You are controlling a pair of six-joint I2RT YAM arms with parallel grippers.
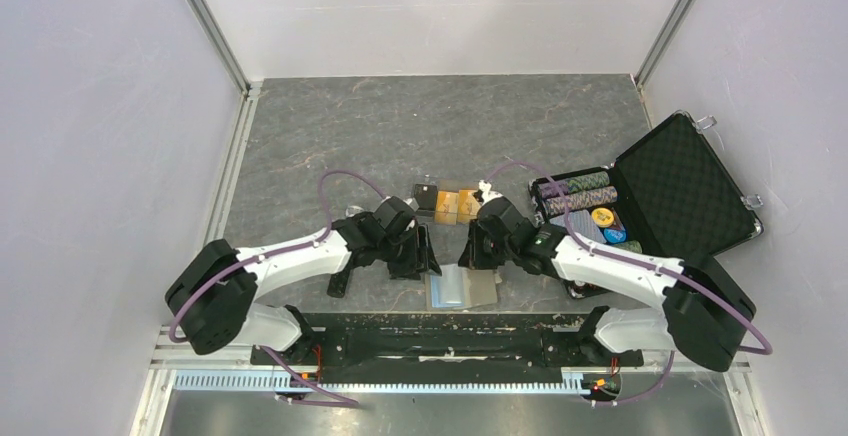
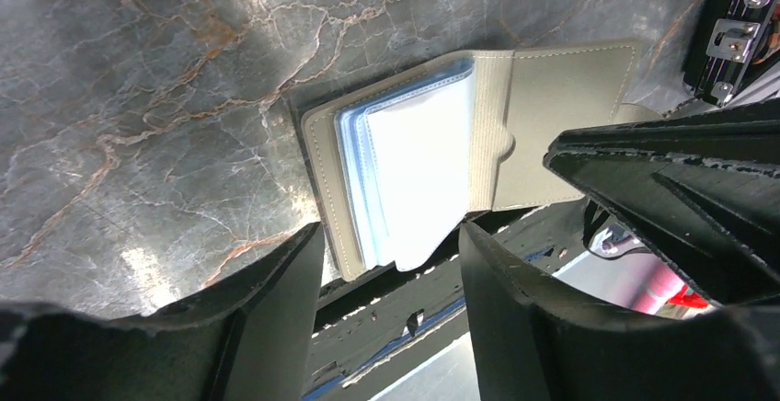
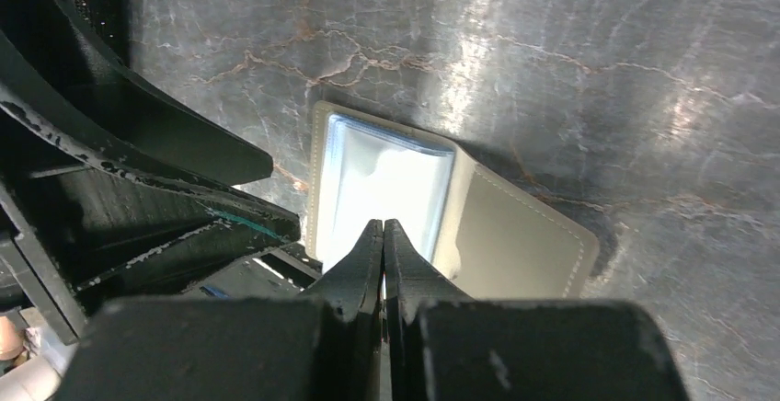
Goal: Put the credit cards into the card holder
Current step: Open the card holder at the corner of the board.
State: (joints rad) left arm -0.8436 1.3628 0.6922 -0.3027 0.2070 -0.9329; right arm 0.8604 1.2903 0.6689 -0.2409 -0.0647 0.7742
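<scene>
The card holder [image 1: 462,286], open at the counter's [image 1: 330,136] near edge, looks light and floppy, best pinned by its stiffer cover; left fingers [image 2: 276,300] spread, right fingers [image 3: 368,254] pressed together.

the table [image 2: 138,97] looks like dark marbled stone, smooth with a glossy sheen. the card holder [image 2: 561,116] has a matt, leather-like cover with stitched edges; its sleeves [image 2: 414,171] are clear glossy plastic. fingers [image 2: 267,318] of the left gripper [image 2: 391,245] are matt black plastic, scuffed. at three o'clock in the top view, the chip case [image 1: 690,181] has bright metal edging.
</scene>
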